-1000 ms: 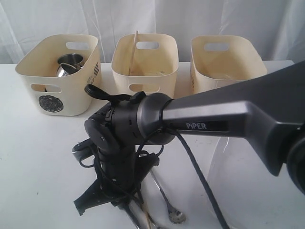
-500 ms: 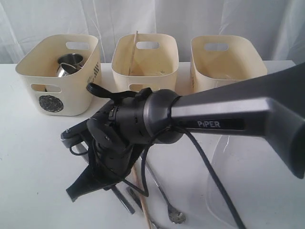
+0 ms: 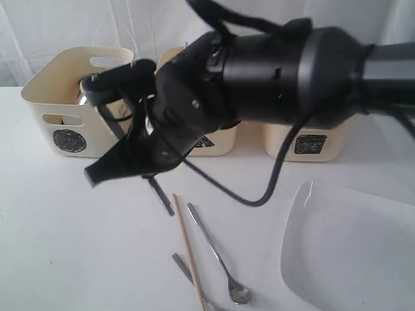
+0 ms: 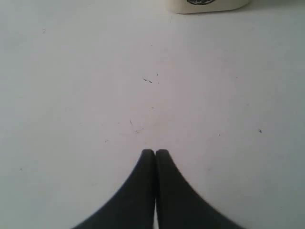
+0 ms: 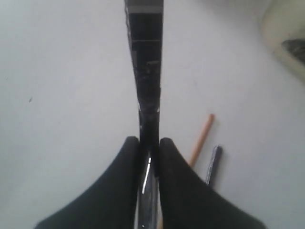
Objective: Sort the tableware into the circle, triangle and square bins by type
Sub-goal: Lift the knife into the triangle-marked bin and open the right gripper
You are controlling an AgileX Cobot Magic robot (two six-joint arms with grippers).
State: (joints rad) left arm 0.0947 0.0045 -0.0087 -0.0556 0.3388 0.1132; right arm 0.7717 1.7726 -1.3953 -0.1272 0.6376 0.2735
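My right gripper (image 3: 148, 173) (image 5: 148, 139) is shut on a dark, flat metal cutlery piece (image 3: 162, 197) (image 5: 147, 62), held off the table in front of the bins. The circle bin (image 3: 39, 103) stands at the back left with a steel mug (image 3: 84, 97) inside. My arm largely hides the triangle bin (image 3: 220, 146); the square bin (image 3: 334, 148) is at the back right. A wooden chopstick (image 3: 188, 249) (image 5: 201, 138), a spoon (image 3: 217, 259) and another cutlery piece (image 3: 185, 267) lie on the table. The large white plate (image 3: 350, 253) lies at the front right. My left gripper (image 4: 155, 151) is shut, empty, over bare table.
The white tabletop (image 3: 52, 240) runs back to a white curtain (image 3: 39, 32). The base of a cream bin (image 4: 205, 5) shows at the edge of the left wrist view. A bin corner (image 5: 286, 33) shows in the right wrist view.
My right arm has risen from low over the table and swung up toward the bins with the cutlery piece. The chopstick, spoon and plate it covered now show.
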